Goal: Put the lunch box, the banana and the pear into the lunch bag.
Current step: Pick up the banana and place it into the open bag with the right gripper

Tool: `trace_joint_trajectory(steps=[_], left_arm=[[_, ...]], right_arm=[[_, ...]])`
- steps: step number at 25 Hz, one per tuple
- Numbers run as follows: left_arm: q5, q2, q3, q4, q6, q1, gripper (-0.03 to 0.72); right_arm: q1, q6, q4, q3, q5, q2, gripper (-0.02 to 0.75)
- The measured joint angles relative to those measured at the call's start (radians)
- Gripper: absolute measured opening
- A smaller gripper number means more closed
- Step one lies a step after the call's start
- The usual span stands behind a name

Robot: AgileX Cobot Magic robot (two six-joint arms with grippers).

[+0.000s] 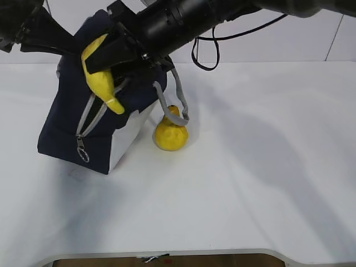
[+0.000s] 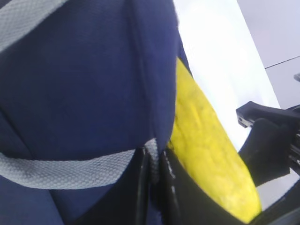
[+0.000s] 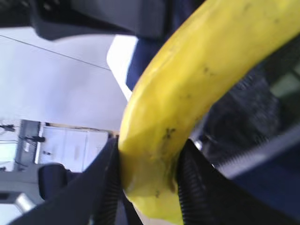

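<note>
The navy lunch bag (image 1: pixel 67 125) stands at the left of the table, its grey zipper (image 1: pixel 92 118) undone. My left gripper (image 2: pixel 154 187) is shut on the bag's top edge where a grey webbing handle (image 2: pixel 70 171) crosses it, holding that edge up. Reaching across from the right, my right gripper (image 3: pixel 147 183) is shut on the long yellow banana (image 1: pixel 99 75), which hangs over the bag's opening with its lower tip at the zipper. The squat yellow pear (image 1: pixel 171 133) sits on the table just right of the bag. A bit of the pale green lunch box shows inside the bag.
The bag's second grey handle (image 1: pixel 179 105) droops over the pear's top. White table (image 1: pixel 250 183) stretches to the right and front; its front edge runs along the bottom. A black cable (image 1: pixel 206 55) loops under the right arm.
</note>
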State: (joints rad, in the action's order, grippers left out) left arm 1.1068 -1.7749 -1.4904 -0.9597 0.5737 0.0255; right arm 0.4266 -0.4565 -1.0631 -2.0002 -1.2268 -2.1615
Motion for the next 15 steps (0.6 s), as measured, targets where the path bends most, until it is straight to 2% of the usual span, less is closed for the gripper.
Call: trace_joint_trajectory(steps=[6,15], left_arm=[[0.000,0.000,0.000,0.000,0.000,-0.002,0.023],[0.000,0.000,-0.005,0.000,0.000,-0.009,0.022]], right_arm=[[0.000,-0.022,-0.109,0.000,0.032,-0.042,0.281],[-0.002,-0.042,-0.203,0.000,0.061,-0.052,0.280]])
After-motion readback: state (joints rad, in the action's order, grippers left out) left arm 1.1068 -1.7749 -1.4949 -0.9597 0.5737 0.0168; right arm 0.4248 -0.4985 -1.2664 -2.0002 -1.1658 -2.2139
